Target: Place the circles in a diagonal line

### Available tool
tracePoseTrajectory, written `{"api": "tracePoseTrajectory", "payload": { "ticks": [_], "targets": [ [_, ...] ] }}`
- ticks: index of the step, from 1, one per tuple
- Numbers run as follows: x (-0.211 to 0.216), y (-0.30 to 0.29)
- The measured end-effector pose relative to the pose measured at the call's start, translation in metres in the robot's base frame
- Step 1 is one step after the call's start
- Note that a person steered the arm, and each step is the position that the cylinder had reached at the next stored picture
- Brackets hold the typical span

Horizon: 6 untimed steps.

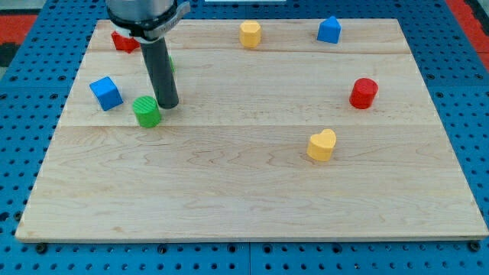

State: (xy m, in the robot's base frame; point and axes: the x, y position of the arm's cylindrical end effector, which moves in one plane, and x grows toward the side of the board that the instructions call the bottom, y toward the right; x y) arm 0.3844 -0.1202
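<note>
My tip (pixel 169 105) rests on the board just to the right of and slightly above a green round block (pixel 146 111), close to touching it. A red round block (pixel 364 93) stands at the view's right. A second green block (pixel 170 64) is almost fully hidden behind the rod; its shape cannot be made out. A yellow block (pixel 250 34), roughly hexagonal, stands at the view's top centre.
A blue cube (pixel 105 92) lies at the left, a red block (pixel 123 41) at the top left partly behind the arm, a blue house-shaped block (pixel 328 30) at the top right, a yellow heart (pixel 322 145) right of centre. The wooden board (pixel 229 206) sits on a blue pegboard.
</note>
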Motion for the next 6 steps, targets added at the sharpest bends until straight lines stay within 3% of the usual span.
{"api": "tracePoseTrajectory", "payload": {
  "ticks": [1,2,3,4,5,6],
  "targets": [
    [0.002,-0.037],
    [0.078,-0.042],
    [0.091,-0.042],
    [0.107,0.000],
    [0.144,-0.005],
    [0.151,-0.032]
  ]
}}
